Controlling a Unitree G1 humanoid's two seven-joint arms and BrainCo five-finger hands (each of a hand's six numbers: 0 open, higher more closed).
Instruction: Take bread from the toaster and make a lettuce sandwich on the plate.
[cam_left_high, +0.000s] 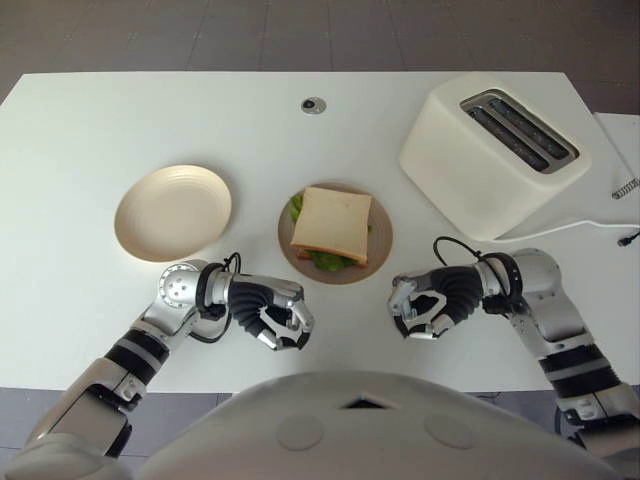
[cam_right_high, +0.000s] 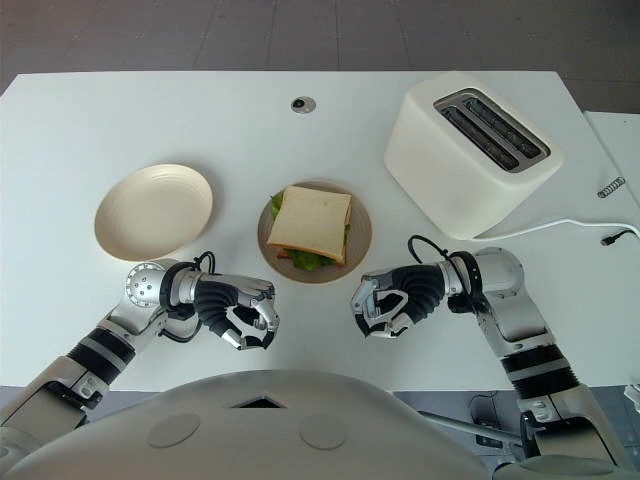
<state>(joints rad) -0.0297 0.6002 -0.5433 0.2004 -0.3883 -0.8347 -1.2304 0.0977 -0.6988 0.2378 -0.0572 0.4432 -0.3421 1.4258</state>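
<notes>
Across a white table (cam_left_high: 100, 130), at back right, a cream toaster (cam_left_high: 450, 170), set askew, with two dark slots on top. Left of centre, a round cream dish (cam_left_high: 173, 212) with a ribbed surface. At centre, between dish and toaster, a smaller brown plate (cam_left_high: 383, 235) carrying the sandwich (cam_left_high: 332, 222): a square slice of pale bread on top with a tan crust, lying flat within the rim. Green lettuce (cam_left_high: 325, 261) pokes out at the near edge and the far left corner. Nearer than the plate, one to each side, left hand (cam_left_high: 275, 312) and right hand (cam_left_high: 425, 303). Both clenched, fingers curled inward, grasping nothing, palms turned toward the robot's body. Neither touching plate or sandwich.
</notes>
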